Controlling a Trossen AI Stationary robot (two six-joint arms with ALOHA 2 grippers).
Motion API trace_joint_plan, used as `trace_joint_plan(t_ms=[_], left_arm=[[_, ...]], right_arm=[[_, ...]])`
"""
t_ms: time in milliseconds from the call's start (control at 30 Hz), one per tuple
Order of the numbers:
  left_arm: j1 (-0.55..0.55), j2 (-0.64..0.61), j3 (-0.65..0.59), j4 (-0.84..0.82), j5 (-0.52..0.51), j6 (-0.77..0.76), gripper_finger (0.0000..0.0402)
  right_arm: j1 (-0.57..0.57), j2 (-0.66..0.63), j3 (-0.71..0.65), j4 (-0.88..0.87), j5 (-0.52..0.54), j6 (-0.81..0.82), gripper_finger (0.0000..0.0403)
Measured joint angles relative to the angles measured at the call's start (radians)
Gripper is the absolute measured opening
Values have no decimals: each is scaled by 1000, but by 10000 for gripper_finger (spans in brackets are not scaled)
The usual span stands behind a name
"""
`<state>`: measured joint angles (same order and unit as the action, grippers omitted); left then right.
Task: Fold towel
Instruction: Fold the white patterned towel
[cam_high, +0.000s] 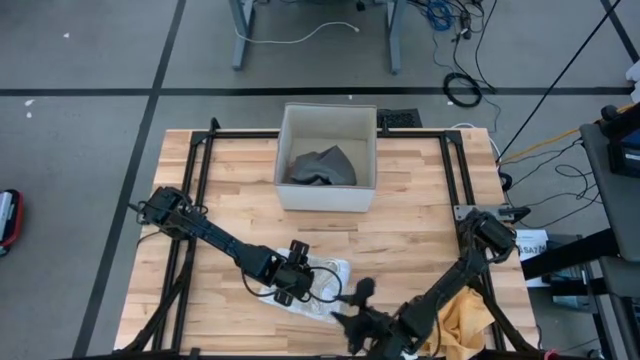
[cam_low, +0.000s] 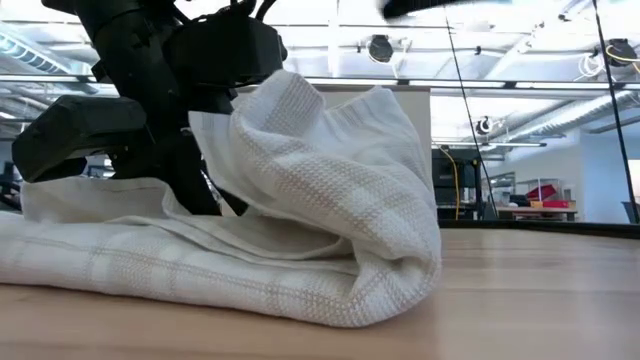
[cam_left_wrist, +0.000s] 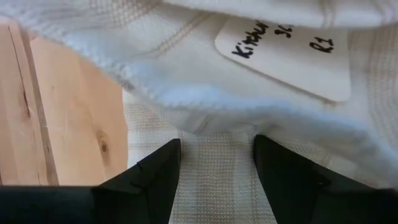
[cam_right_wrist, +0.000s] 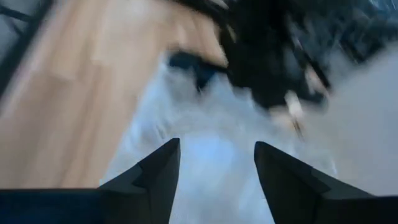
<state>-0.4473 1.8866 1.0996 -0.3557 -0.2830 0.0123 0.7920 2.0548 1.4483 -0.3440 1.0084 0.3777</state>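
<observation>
A white waffle-weave towel (cam_high: 322, 285) lies crumpled near the table's front edge. One flap (cam_low: 320, 150) is thrown over its lower layer (cam_low: 150, 265), with the rounded fold (cam_low: 400, 270) at the right in the low view. A handwritten label (cam_left_wrist: 283, 56) shows on the raised flap. My left gripper (cam_high: 297, 283) is open at the towel's left part, slanting down, with flat cloth (cam_left_wrist: 216, 186) showing between its fingers (cam_left_wrist: 216, 149). My right gripper (cam_high: 358, 303) is open just off the towel's right edge, above the cloth (cam_right_wrist: 211, 168), holding nothing. My left gripper stands with its fingers (cam_left_wrist: 155, 180) over the towel's flat lower layer, beneath the raised flap. The fingertips show in the wrist view, but the flap hides them in the low view. I cannot tell whether they touch the cloth.
A white box (cam_high: 327, 190) with a grey cloth (cam_high: 322, 165) inside stands at the table's far middle. A yellow cloth (cam_high: 467, 318) lies at the near right corner under my right arm. Black frame rails (cam_high: 190, 200) run along both sides. Bare wood lies between the towel and the box.
</observation>
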Motion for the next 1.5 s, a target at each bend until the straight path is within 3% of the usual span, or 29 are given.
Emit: trace_joint_plan(t_ms=[100,200,567,667,800,1300,1500], left_arm=[[0,0,0,0,0,0,215],[0,0,0,0,1,0,215],[-4,1,0,0,0,-4,215],[-7,1,0,0,-1,-3,215],[-11,-1,-1,0,-5,8,215],[-52,-175,-4,-148,-98,3,215],[-103,-181,-2,96,88,54,215]], right_arm=[[11,2,-1,-164,7,261,185],[-1,23,-1,-173,10,345,180],[-126,118,-1,97,5,210,178],[-164,144,0,150,-89,181,178],[-201,185,0,181,-174,202,178],[-189,213,2,217,-187,208,178],[-190,216,0,282,-205,141,182]])
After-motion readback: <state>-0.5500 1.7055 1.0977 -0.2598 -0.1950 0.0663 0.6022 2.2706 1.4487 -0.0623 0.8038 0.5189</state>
